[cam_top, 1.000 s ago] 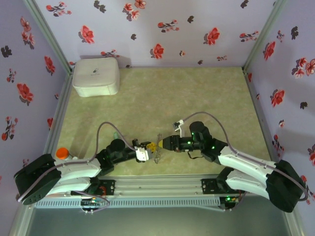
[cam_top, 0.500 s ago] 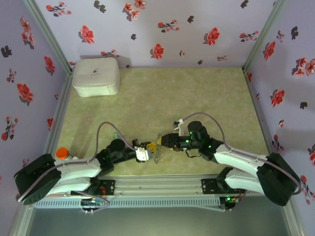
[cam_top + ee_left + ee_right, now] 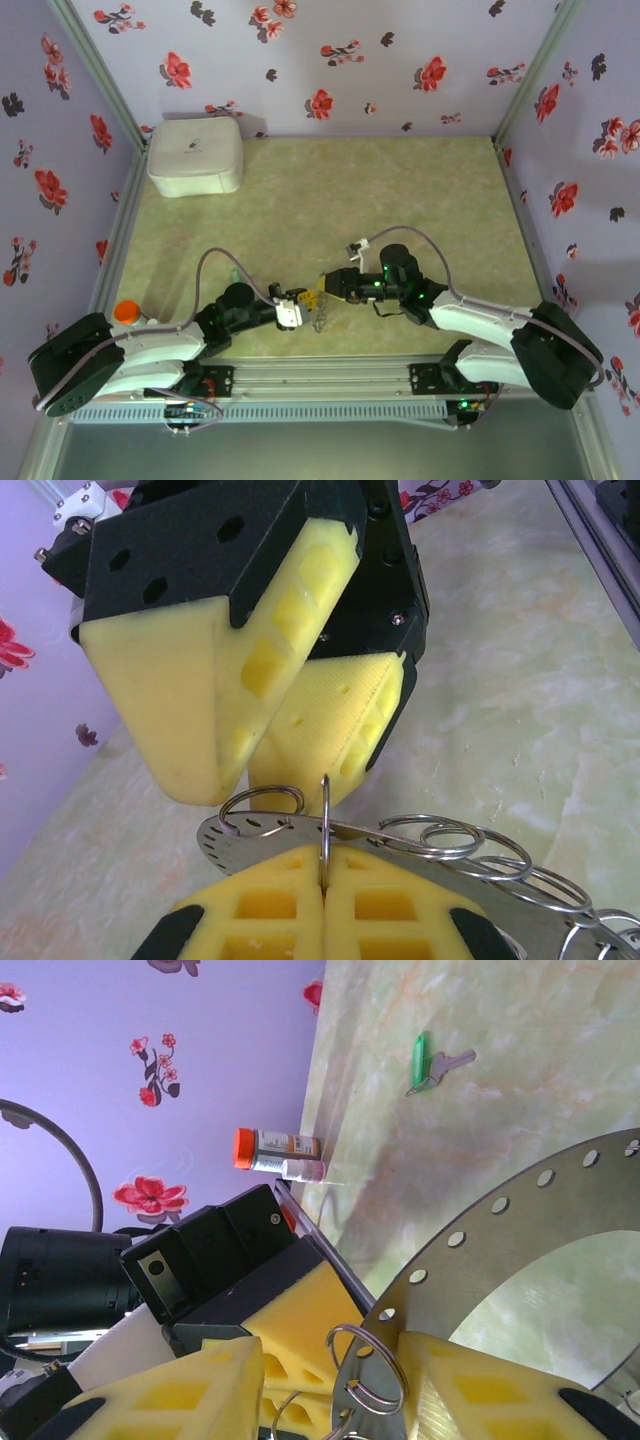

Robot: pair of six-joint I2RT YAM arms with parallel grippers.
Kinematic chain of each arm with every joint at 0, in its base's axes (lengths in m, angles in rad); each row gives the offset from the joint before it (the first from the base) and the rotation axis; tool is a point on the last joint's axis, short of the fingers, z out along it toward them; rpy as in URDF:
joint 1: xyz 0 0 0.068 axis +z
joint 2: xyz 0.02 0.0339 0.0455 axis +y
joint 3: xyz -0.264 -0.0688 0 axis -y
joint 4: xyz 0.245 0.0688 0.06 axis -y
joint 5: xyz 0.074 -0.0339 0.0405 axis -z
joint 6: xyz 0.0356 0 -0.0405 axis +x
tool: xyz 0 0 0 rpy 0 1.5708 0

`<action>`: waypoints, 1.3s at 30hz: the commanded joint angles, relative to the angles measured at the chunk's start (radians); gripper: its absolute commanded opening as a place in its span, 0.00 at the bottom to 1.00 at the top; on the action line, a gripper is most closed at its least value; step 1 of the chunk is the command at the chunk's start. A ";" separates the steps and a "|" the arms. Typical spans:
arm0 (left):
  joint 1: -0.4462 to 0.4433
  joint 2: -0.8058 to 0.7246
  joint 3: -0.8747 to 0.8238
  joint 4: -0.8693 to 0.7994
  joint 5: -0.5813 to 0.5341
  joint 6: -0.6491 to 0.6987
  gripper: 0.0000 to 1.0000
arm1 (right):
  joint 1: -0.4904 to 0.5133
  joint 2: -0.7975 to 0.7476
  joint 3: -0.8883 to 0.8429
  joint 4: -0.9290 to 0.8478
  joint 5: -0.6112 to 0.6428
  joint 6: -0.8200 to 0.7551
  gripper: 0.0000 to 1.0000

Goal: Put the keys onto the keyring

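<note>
Closest in, our left gripper (image 3: 322, 895) is clenched on one of the small split rings on the keyring (image 3: 420, 865), its pads (image 3: 265, 910) pressed together on the metal. The keyring is a thin, flat, perforated metal band. We judge it stiff, light and slick, and likely to pivot in the foam if it is pushed far from the pinch. The hold therefore belongs right beside the loop being worked.

Just ahead of those pads, facing them, our right gripper (image 3: 335, 1395) has its jaws apart. They straddle the rim and a small split ring (image 3: 365, 1365), and nothing looks gripped. The wire loops look springy, so we expect they must be pried apart and will snap back.

Well beyond the left gripper, past its arm, the key (image 3: 420, 1060) lies flat on the table (image 3: 560, 1090), apart from both grippers. It is tiny and light and sits low, so it is easy to flick away. The thicker green head offers the best purchase, though we cannot make out its hole. Farther off at the table's edge stands an orange-capped bottle (image 3: 275, 1150).
</note>
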 commanded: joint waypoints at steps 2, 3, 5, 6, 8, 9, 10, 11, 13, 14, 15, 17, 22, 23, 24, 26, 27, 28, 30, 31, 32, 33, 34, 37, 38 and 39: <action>-0.007 -0.002 0.000 0.016 -0.011 0.010 0.00 | -0.004 -0.013 0.019 0.012 -0.018 0.004 0.37; -0.007 -0.002 0.000 0.016 -0.011 0.009 0.00 | -0.005 -0.016 0.020 -0.001 -0.014 -0.002 0.35; -0.007 -0.002 0.001 0.016 -0.011 0.011 0.00 | -0.004 -0.020 0.022 -0.018 -0.013 -0.010 0.33; -0.007 -0.002 0.000 0.016 -0.011 0.011 0.00 | -0.005 -0.020 0.022 -0.021 -0.012 -0.011 0.32; -0.007 -0.004 0.000 0.016 -0.011 0.011 0.00 | -0.004 -0.018 0.024 -0.026 -0.012 -0.013 0.29; -0.006 -0.005 0.001 0.016 -0.011 0.011 0.00 | -0.005 -0.017 0.025 -0.030 -0.011 -0.015 0.28; -0.006 -0.005 0.001 0.015 -0.011 0.010 0.00 | -0.004 -0.017 0.026 -0.034 -0.009 -0.018 0.27; -0.007 -0.005 0.000 0.014 -0.011 0.012 0.00 | -0.005 -0.015 0.026 -0.035 -0.008 -0.018 0.26; -0.007 -0.007 0.001 0.015 -0.011 0.013 0.00 | -0.004 -0.014 0.028 -0.038 -0.007 -0.020 0.25; -0.007 -0.007 0.000 0.015 -0.011 0.012 0.00 | -0.005 -0.014 0.029 -0.040 -0.006 -0.022 0.24; -0.007 -0.007 0.000 0.013 -0.011 0.013 0.00 | -0.004 -0.012 0.028 -0.043 -0.006 -0.023 0.23; -0.007 -0.006 0.001 0.014 -0.009 0.015 0.00 | -0.005 -0.013 0.031 -0.053 -0.003 -0.027 0.20; -0.007 -0.007 0.000 0.009 -0.008 0.016 0.00 | -0.005 -0.019 0.038 -0.080 0.002 -0.042 0.12; -0.007 -0.008 0.000 0.008 -0.009 0.017 0.00 | -0.004 -0.022 0.040 -0.090 0.003 -0.049 0.10; -0.007 -0.009 -0.001 0.007 -0.008 0.018 0.00 | -0.004 -0.024 0.042 -0.098 0.003 -0.054 0.08; -0.008 -0.014 -0.004 0.007 -0.008 0.023 0.06 | -0.004 -0.033 0.050 -0.123 0.007 -0.071 0.05; -0.007 -0.019 -0.006 0.006 -0.008 0.024 0.19 | -0.005 -0.036 0.055 -0.139 0.008 -0.078 0.04; -0.007 -0.023 -0.007 0.004 -0.008 0.023 0.27 | -0.004 -0.042 0.060 -0.156 0.008 -0.089 0.03; -0.007 -0.040 -0.008 -0.009 -0.008 0.021 0.42 | -0.005 -0.053 0.077 -0.203 0.007 -0.120 0.00; -0.006 -0.050 -0.008 -0.017 -0.008 0.018 0.46 | -0.005 -0.057 0.085 -0.225 0.008 -0.137 0.00; -0.007 -0.063 -0.008 -0.028 -0.008 0.015 0.49 | -0.004 -0.063 0.095 -0.249 0.006 -0.158 0.00; -0.007 -0.080 -0.008 -0.043 -0.008 0.008 0.51 | -0.004 -0.069 0.104 -0.270 0.006 -0.180 0.00; -0.007 -0.097 -0.010 -0.057 -0.009 0.001 0.52 | -0.005 -0.075 0.113 -0.288 0.008 -0.199 0.00; -0.008 -0.187 -0.024 -0.093 -0.040 -0.056 0.54 | -0.004 -0.092 0.143 -0.343 0.008 -0.284 0.00; -0.009 -0.228 -0.033 -0.095 -0.061 -0.091 0.55 | -0.004 -0.101 0.154 -0.358 0.010 -0.320 0.00; -0.008 -0.271 -0.042 -0.102 -0.087 -0.128 0.56 | -0.004 -0.110 0.165 -0.372 0.014 -0.357 0.00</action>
